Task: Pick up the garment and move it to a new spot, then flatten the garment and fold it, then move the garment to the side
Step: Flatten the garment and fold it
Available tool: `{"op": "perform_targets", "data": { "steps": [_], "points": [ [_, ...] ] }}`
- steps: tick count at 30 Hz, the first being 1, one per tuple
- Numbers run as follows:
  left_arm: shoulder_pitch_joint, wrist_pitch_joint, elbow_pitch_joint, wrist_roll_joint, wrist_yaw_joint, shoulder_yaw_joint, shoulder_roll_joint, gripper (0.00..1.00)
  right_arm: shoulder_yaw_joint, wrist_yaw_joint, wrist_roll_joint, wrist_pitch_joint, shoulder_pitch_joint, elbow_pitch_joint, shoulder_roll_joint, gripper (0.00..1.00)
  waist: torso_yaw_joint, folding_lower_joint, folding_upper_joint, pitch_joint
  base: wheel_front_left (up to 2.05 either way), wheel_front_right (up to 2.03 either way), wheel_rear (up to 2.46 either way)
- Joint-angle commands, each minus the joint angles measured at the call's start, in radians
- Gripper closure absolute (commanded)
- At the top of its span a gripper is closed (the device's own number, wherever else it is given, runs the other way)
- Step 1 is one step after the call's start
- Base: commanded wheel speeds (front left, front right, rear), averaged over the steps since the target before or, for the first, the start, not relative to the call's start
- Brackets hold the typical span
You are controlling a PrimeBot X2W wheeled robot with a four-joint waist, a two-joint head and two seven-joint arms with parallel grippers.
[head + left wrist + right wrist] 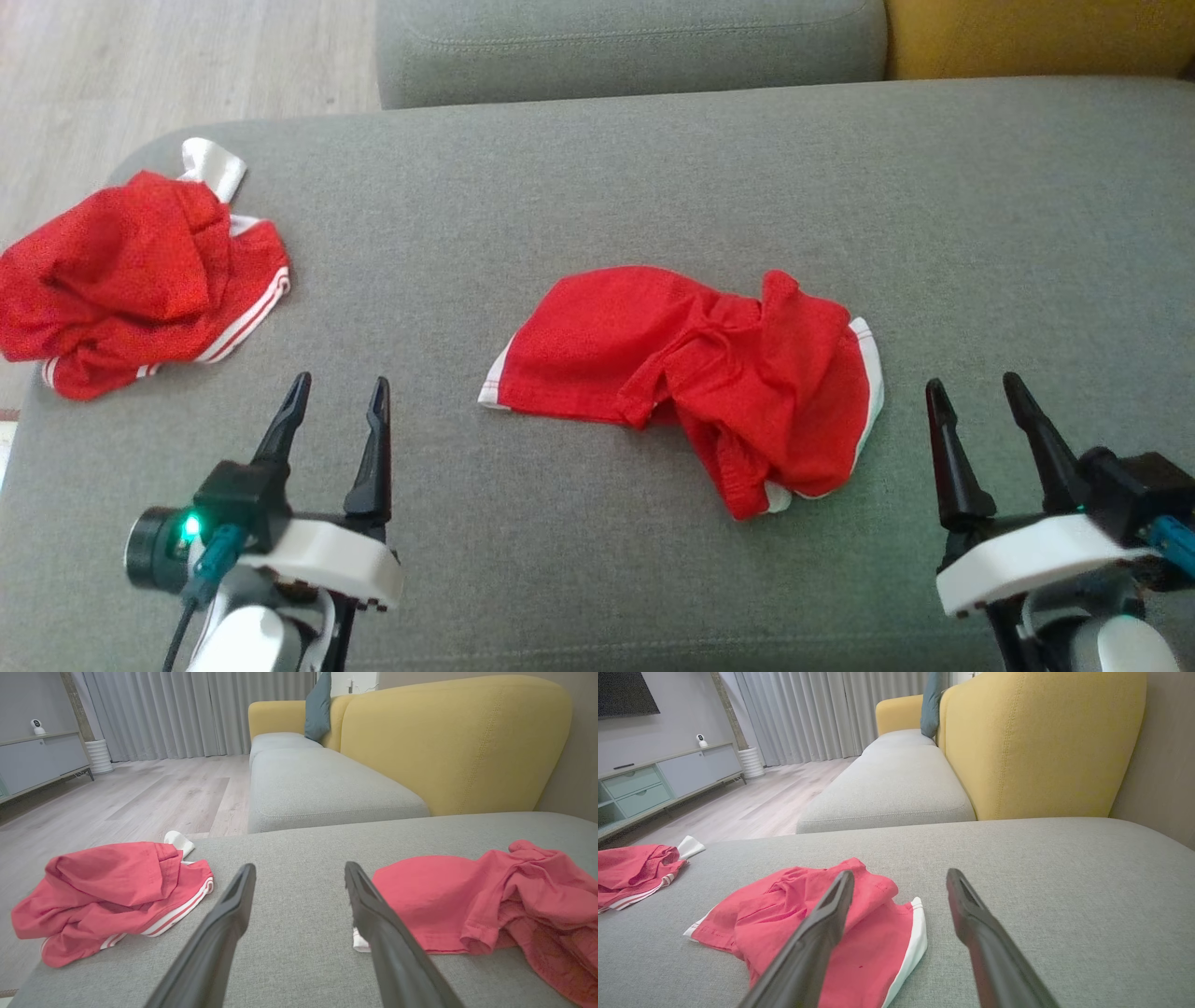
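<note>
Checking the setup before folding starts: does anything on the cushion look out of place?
Nothing spilled or damaged, but both red garments are crumpled: the left garment bunches at the cushion edge, and the middle garment lies twisted over itself.

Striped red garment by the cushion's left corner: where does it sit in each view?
Head view: striped red garment at upper left.
Left wrist view: striped red garment at lower left.
Right wrist view: striped red garment at the far left edge.
Shared landmark: the other red garment lies to its right in all three.

Open cushion [607, 187] around garment [691, 364], backrest [1036, 37] behind
</note>
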Motion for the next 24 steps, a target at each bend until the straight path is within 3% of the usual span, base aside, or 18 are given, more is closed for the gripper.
{"op": "perform_targets", "data": {
  "steps": [1, 5, 8, 18, 24],
  "points": [
    [-0.045, -0.003, -0.04, -0.009, 0.008, 0.032, 0.024, 0.0, 0.022, 0.004, 0.002, -0.001, -0.024, -0.036, -0.006, 0.0, 0.001, 0.0, -0.0001, 0.003, 0.0, 0.0, 0.0],
    [-0.056, 0.007, -0.053, -0.002, -0.001, 0.011, 0.022, 0.0, 0.021, 0.004, 0.002, -0.002, -0.029, -0.038, -0.006, 0.0, 0.004, 0.0, -0.0001, 0.016, 0.0, 0.0, 0.0],
    [-0.077, 0.035, -0.066, 0.007, -0.031, -0.041, 0.008, 0.0, 0.021, 0.004, 0.002, -0.002, -0.035, -0.041, -0.006, 0.0, 0.005, 0.0, -0.0001, 0.035, 0.0, 0.0, 0.0],
    [-0.191, 0.185, 0.017, -0.04, -0.237, -0.305, -0.15, 0.0, 0.04, 0.004, -0.001, -0.009, -0.086, -0.046, -0.006, 0.0, -0.032, 0.0, -0.0001, 0.142, 0.0, 0.0, 0.0],
    [-0.268, 0.23, 0.115, -0.081, -0.286, -0.369, -0.197, 0.0, 0.033, 0.004, 0.0, -0.021, -0.115, -0.04, -0.006, 0.0, -0.087, 0.0, -0.0001, 0.209, 0.0, 0.0, 0.0]
  ]
}}
